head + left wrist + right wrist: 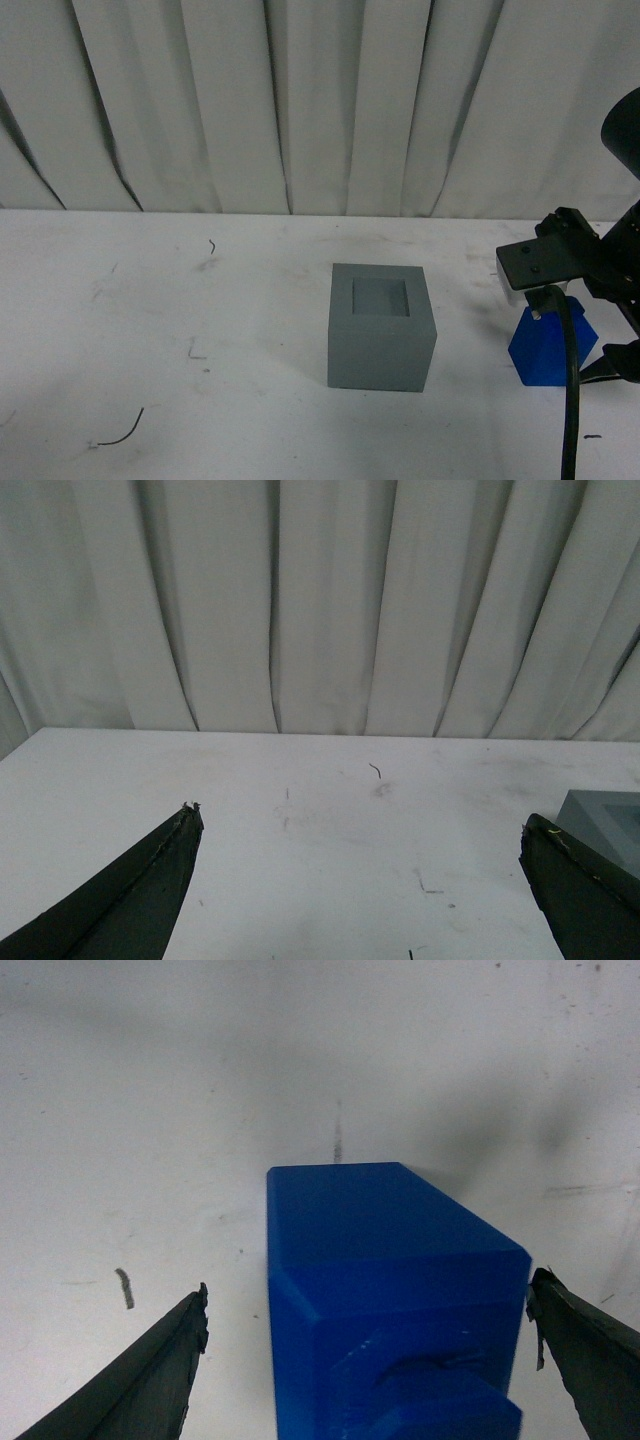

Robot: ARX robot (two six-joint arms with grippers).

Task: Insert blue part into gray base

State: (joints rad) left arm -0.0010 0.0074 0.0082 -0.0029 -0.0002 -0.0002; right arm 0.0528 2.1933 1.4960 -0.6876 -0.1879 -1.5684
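Note:
The gray base [381,330] stands on the white table near the middle, its square recess [381,297] facing up. The blue part [542,355] lies on the table to its right, partly hidden by my right arm. In the right wrist view the blue part [380,1270] fills the space between the fingers, its stud end [440,1400] toward the camera. My right gripper [369,1282] is open around it, and its fingers [150,1370] stand apart from the block. My left gripper [360,817] is open and empty over bare table. A corner of the gray base [612,820] shows beside one finger.
A white pleated curtain [300,100] closes off the back of the table. Small dark wire scraps [125,432] and scuff marks [196,352] lie on the table's left part. The right arm's black cable [570,400] hangs in front of the blue part.

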